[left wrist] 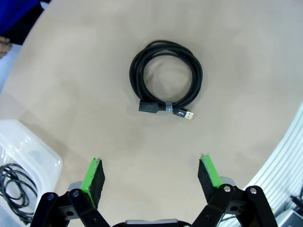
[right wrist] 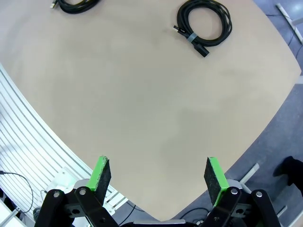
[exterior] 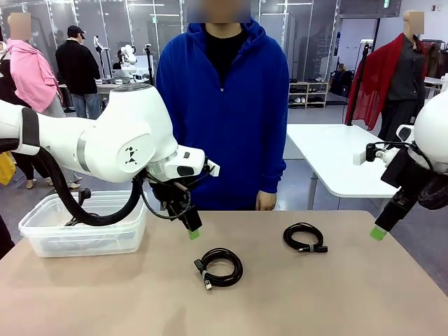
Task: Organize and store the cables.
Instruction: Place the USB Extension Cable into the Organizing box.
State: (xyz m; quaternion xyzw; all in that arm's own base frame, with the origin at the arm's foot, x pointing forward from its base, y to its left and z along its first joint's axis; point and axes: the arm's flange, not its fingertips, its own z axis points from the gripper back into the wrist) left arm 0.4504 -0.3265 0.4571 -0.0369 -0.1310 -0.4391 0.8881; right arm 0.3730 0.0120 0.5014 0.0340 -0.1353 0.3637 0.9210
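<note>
Left gripper [left wrist: 150, 161] hung jaws apart, coiled cable [left wrist: 166, 108] at its 12 o'clock; right gripper [right wrist: 158, 161] also apart, second cable [right wrist: 191, 37] at 1 o'clock.

Two tabletop cables [exterior: 220, 267] [exterior: 304, 238]; one bin [exterior: 70, 241]

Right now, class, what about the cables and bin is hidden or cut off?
- Front view: bin contents, hidden by its cloudy wall and the left arm.
- Left wrist view: stored cable, cut by the picture's edge.
- Right wrist view: one coiled cable, cut by the top edge.
</note>
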